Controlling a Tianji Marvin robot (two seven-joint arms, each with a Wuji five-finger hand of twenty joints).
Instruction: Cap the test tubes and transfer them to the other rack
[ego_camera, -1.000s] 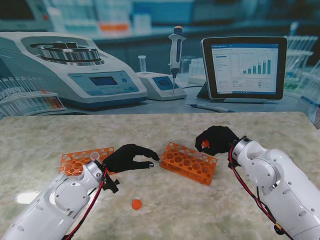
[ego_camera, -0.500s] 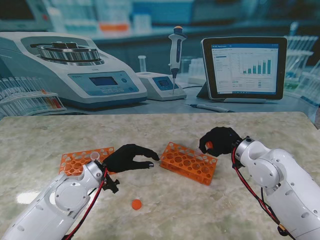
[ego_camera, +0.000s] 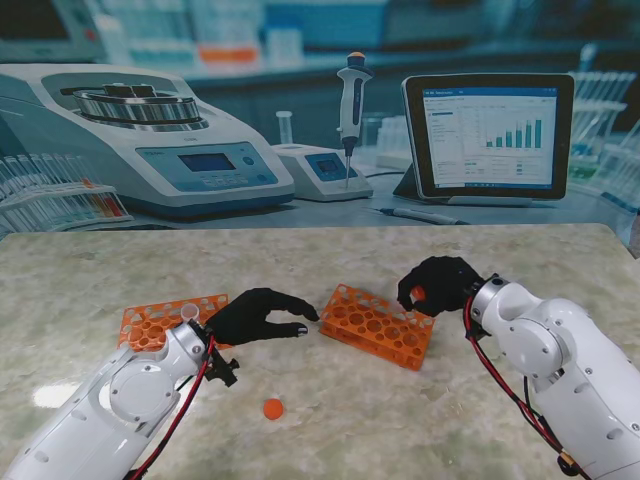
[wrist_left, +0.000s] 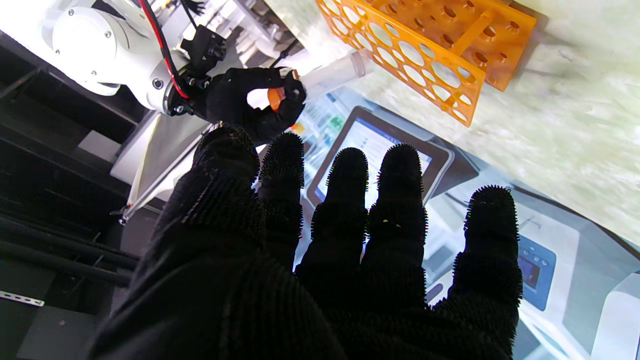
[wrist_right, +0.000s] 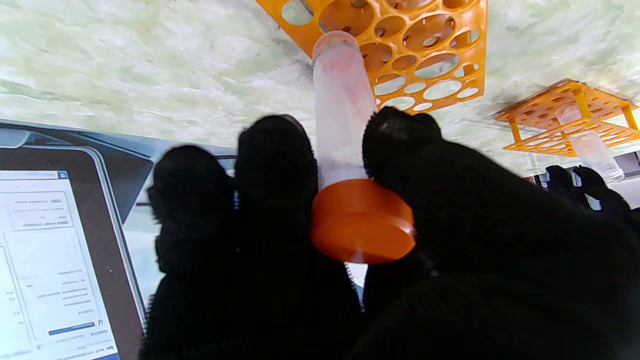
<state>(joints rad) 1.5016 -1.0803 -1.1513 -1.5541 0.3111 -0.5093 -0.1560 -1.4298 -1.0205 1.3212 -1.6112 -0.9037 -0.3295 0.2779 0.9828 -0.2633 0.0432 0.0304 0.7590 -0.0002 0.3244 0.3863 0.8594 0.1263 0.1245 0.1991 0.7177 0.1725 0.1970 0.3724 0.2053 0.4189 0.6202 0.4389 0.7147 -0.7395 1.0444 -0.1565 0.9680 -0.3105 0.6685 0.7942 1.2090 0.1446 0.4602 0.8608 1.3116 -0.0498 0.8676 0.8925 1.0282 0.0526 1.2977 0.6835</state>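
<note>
Test tube (wrist_right: 342, 115): clear, already wearing its orange cap (wrist_right: 362, 222); held in the air just over the far right corner of the middle rack, its closed end toward the holes
Right hand (ego_camera: 437, 283): fingers and thumb wrapped round the tube just under the cap, holding it tilted rather than plumb
Middle rack (ego_camera: 378, 325): orange, lying skewed on the marble table (ego_camera: 420, 420) between the two hands; every hole I can see is free
Left hand (ego_camera: 262, 314): fingers spread and slack, holding nothing, hovering near the table beside the left rack
Left rack (ego_camera: 160, 322): orange, to the left, with one uncapped tube (wrist_right: 590, 145) standing in it
Loose cap (ego_camera: 273, 408): orange, lying on the table nearer to me than both racks, well apart from either hand
Step in hand, by my reading: seating the capped tube in the middle rack
Doing it well: square the tube upright first, line its tip over one hole, then lower straight down; a slanted entry could catch the rim and nudge the rack
Release: ease the fingers apart only once the tube rests in the rack
Watch for: the rack is not braced by the left hand, so push gently
</note>
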